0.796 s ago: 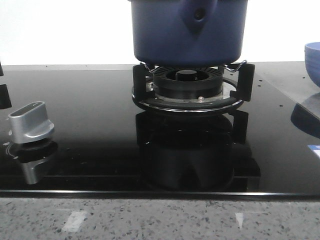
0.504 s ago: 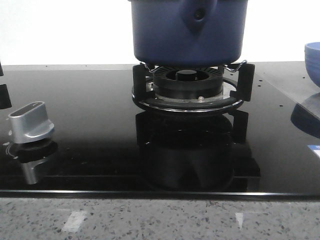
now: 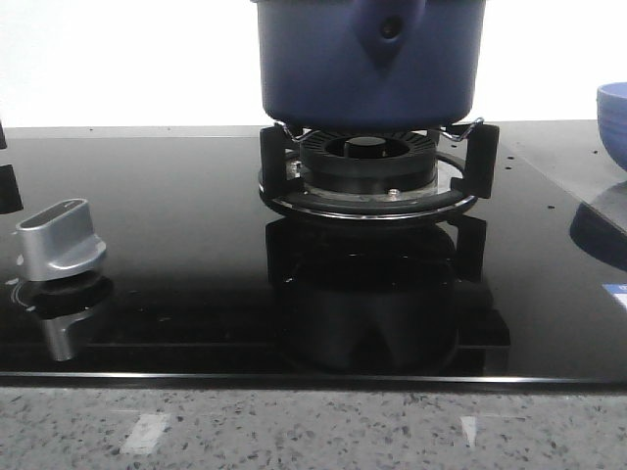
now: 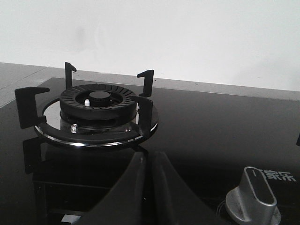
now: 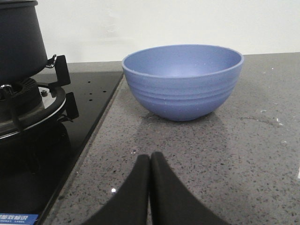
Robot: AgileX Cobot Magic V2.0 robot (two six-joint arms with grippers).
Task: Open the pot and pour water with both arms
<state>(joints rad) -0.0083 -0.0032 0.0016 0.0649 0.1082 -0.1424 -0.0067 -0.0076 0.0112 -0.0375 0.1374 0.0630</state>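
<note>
The dark-blue pot (image 3: 372,59) stands on the burner's black supports (image 3: 370,166) at the middle back of the front view. Its teardrop handle mount with a hole (image 3: 389,29) faces the camera, and its top is cut off by the frame. The pot's side also shows in the right wrist view (image 5: 18,42). Neither gripper shows in the front view. My left gripper (image 4: 150,155) is shut and empty, low over the black glass before a second, bare burner (image 4: 96,105). My right gripper (image 5: 150,157) is shut and empty over the speckled counter, short of the blue bowl (image 5: 183,82).
A silver knob (image 3: 61,240) stands on the glass hob at the left; it also shows in the left wrist view (image 4: 253,197). The lighter blue bowl (image 3: 613,117) sits on the grey counter to the right of the hob. The counter's front edge (image 3: 313,431) runs below the hob.
</note>
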